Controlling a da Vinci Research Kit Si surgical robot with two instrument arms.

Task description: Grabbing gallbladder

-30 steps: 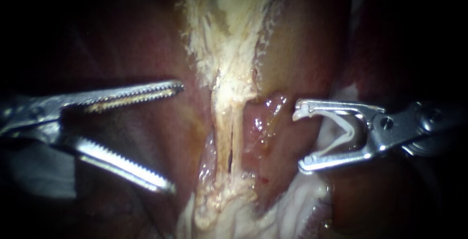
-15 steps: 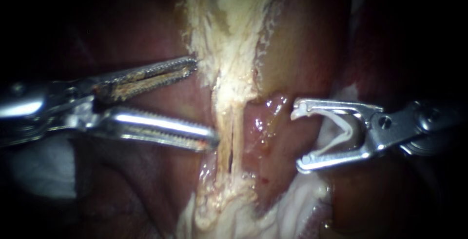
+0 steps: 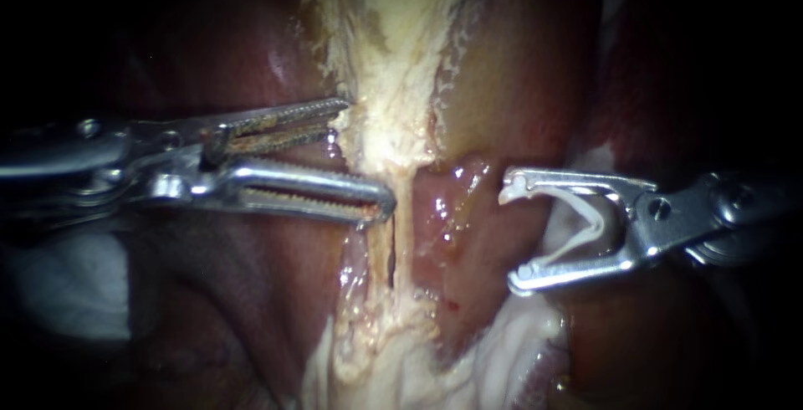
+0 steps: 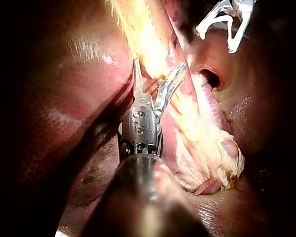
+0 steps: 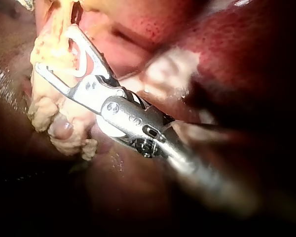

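Two instruments: left instrument (image 3: pixel 368 155) jaws parted (tips touching pale tissue (image 3: pixel 389 125)), right instrument (image 3: pixel 510 234) gripping a clip (image 3: pixel 595 228).

Bright light pools at the centre; the edges sink into darkness.

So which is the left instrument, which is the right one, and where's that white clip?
left instrument (image 3: pixel 369 155): endoscope view, midway between its open jaw tips.
right instrument (image 3: pixel 509 238): endoscope view, midway between its jaw tips.
white clip (image 3: pixel 600 226): endoscope view, on its bend, held between the right instrument's jaws.
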